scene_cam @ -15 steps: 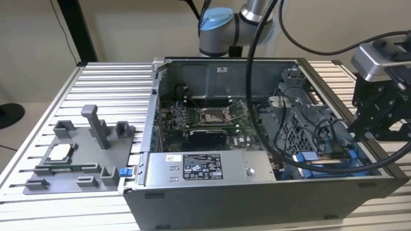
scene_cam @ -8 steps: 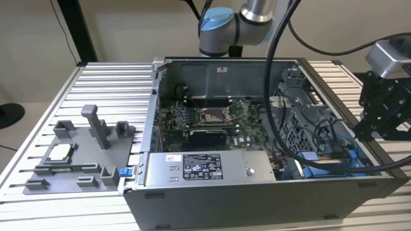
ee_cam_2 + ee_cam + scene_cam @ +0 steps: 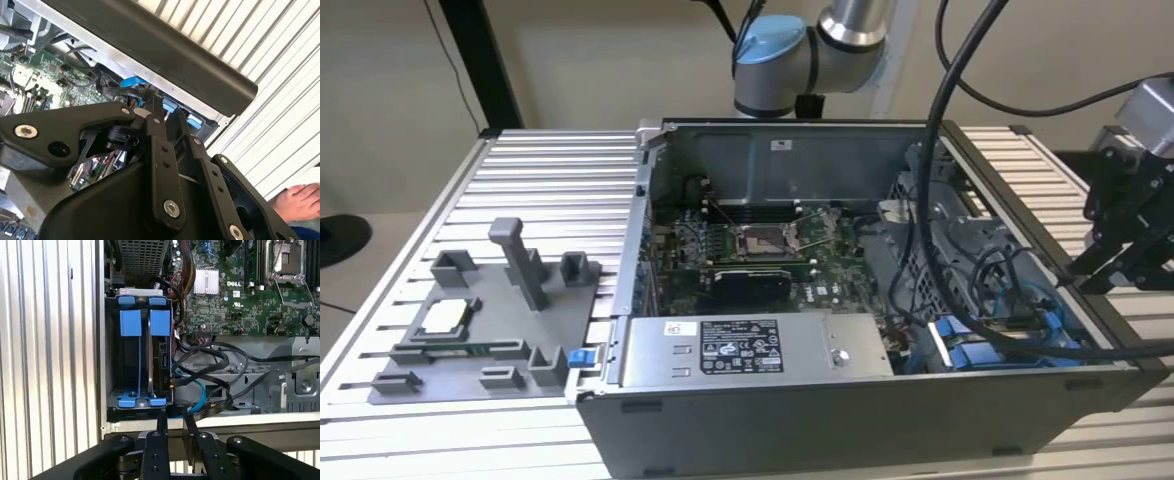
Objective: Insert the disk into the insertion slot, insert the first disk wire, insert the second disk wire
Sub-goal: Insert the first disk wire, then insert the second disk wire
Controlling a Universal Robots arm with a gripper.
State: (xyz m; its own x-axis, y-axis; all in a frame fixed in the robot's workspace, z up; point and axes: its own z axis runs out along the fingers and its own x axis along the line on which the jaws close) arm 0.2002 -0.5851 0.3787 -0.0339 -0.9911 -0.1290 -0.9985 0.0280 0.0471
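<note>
Hand [image 3: 174, 416] first: I see its black fingers [image 3: 162, 426] a narrow gap apart with nothing between them, hovering just above the rim of the open computer case [image 3: 854, 430]. Beside the case, on the exterior view's left, a grey fixture plate [image 3: 500, 330] lies on the ribbed worktop [image 3: 547, 160]. Inside the case lies the green mainboard [image 3: 761, 250]. Against the case wall nearest the hand stands the insertion slot [image 3: 111, 365]. The disk [image 3: 162, 360] sits edge-on inside it, with loose cables [image 3: 220, 357] just beside.
</note>
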